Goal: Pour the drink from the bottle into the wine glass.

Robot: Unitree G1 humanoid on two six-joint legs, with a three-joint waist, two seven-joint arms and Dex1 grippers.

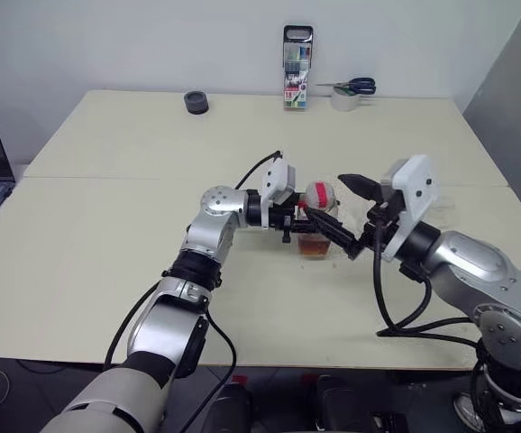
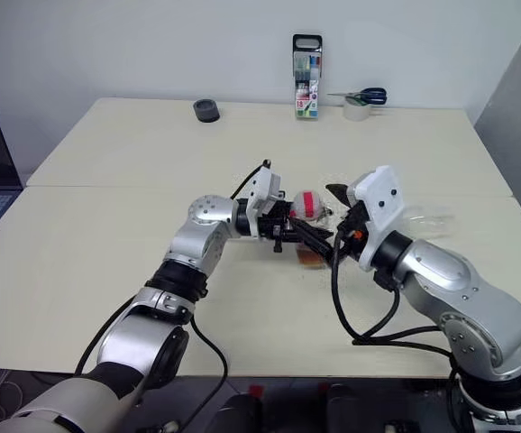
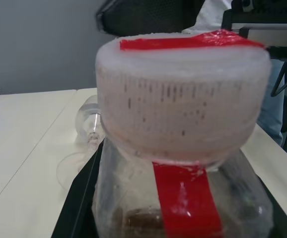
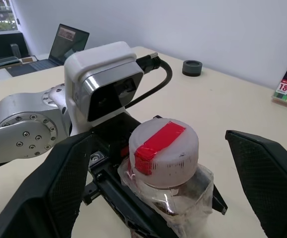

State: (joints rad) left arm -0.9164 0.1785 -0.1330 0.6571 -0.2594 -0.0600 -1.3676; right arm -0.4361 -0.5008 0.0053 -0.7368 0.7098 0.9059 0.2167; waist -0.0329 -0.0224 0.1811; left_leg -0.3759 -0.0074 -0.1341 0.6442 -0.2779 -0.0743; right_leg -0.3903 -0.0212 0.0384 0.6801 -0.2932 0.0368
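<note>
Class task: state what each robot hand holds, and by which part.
Left hand grips the bottle by its body, below the cap. Right hand is open, holding nothing.

Left end effector [image 2: 307,236] at frame centre, clamped on bottle [image 2: 311,227]; white cap with red strip on top, amber drink [image 2: 312,257] low inside. Right end effector [image 2: 340,224] just right of bottle, fingers spread. Cream table [image 2: 107,253]; marker pack [image 2: 306,78], scissors [image 2: 365,95], tape roll [image 2: 357,109] at upper centre; dark round object [image 2: 206,110] upper left.
</note>
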